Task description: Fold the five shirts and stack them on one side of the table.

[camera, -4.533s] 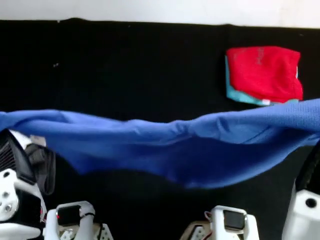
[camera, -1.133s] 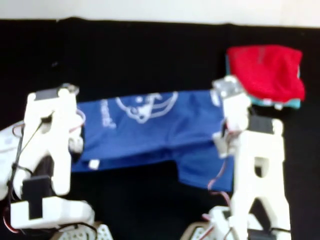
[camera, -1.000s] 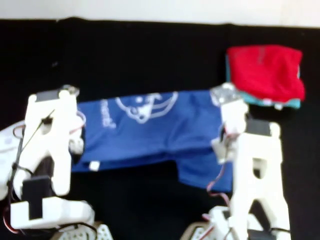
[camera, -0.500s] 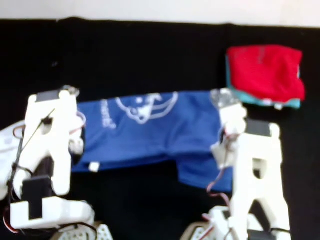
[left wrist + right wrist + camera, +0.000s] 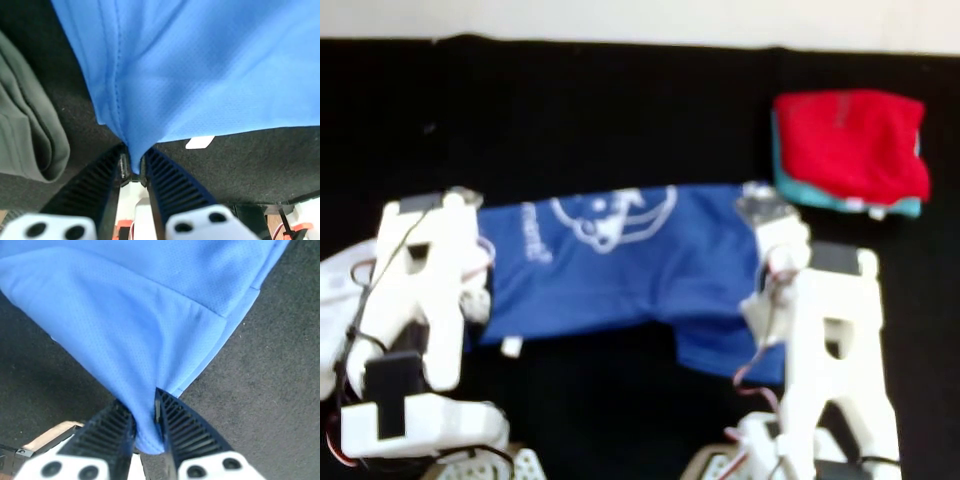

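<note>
A blue shirt (image 5: pixel 620 260) with a white print lies stretched across the middle of the black table (image 5: pixel 600 110), held at both ends. My left gripper (image 5: pixel 134 167) is shut on the blue shirt's (image 5: pixel 200 75) edge at the table's left side; in the high view its arm (image 5: pixel 420 290) stands over that end. My right gripper (image 5: pixel 145 427) is shut on a pinched fold of the blue shirt (image 5: pixel 150 330), and its arm (image 5: pixel 820 330) stands at the shirt's right end. A folded red shirt (image 5: pixel 850 140) lies on a teal one (image 5: pixel 800 190) at the back right.
A grey garment (image 5: pixel 25 130) lies beside my left gripper; a pale cloth (image 5: pixel 345 270) shows at the table's left edge in the high view. A white tag (image 5: pixel 200 142) hangs at the blue shirt's hem. A pale wall (image 5: pixel 640 20) runs behind the table.
The blue shirt, held high and spread wide earlier, has come down to the table. In the last second both arms drew slightly toward the front, pulling the shirt with them.
</note>
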